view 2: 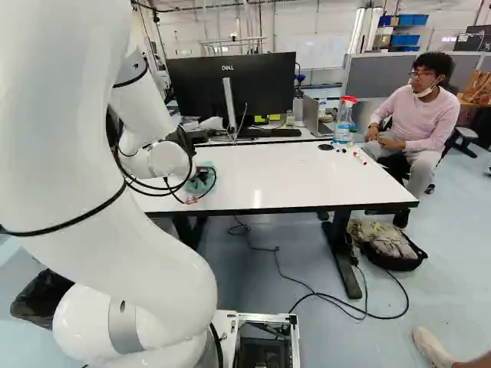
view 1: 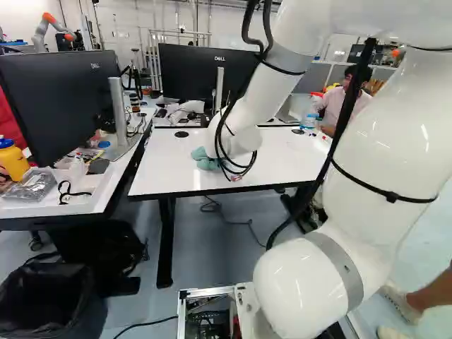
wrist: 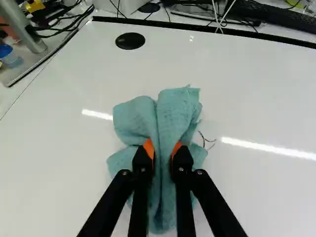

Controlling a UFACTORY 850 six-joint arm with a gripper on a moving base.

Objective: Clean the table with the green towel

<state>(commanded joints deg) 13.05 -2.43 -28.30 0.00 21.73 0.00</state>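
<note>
Green towel (wrist: 180,106) bunched on the white counter (wrist: 59,163), pinched in its middle between both orange pads of the black claw (wrist: 162,149). Folds bulging ahead of the fingertips and out to either side. Just beside these, a few dark strands (wrist: 207,142). Farther ahead, near the far edge, a round black cable cover (wrist: 130,41); beyond that edge, a keyboard (wrist: 269,14) and a monitor (view 2: 222,80). Near the far corner at the right of the right base view, a spray bottle (view 2: 344,121) with a red head. At the left of the left base view, a yellow bottle (view 1: 13,162).
</note>
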